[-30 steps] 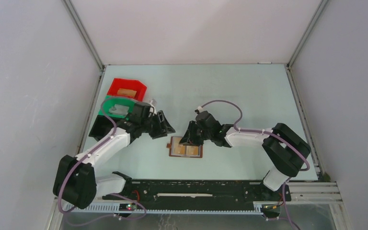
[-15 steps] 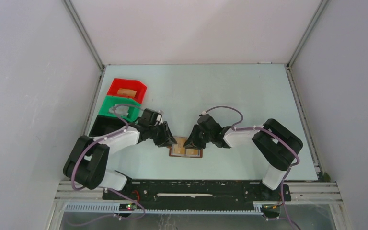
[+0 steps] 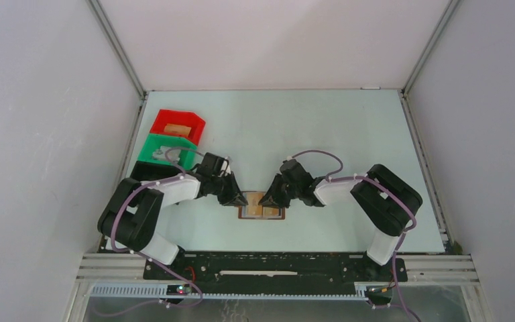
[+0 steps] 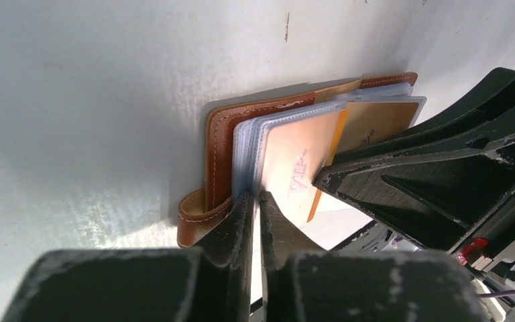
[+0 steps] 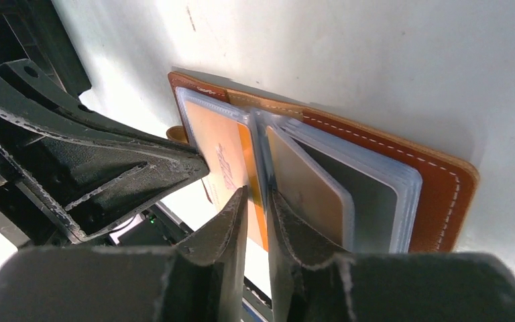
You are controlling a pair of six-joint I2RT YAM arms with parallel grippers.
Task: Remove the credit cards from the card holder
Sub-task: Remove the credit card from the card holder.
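Grasp stage: brown leather card holder [image 3: 261, 213] spread flat on the pale table [image 3: 349, 134], thin tan credit cards [image 4: 295, 168] not yet out. Left gripper [image 4: 256, 196], right gripper [image 5: 256, 194] narrowed to slits at clear plastic sleeves [image 5: 375, 188]; clamped or not, cannot tell. Next: pinching one card edge, sliding outward.

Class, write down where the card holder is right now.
In the top view the card holder lies open on the table, centre front, the left jaws at its left edge and the right jaws at its middle; the green bin stands further left.
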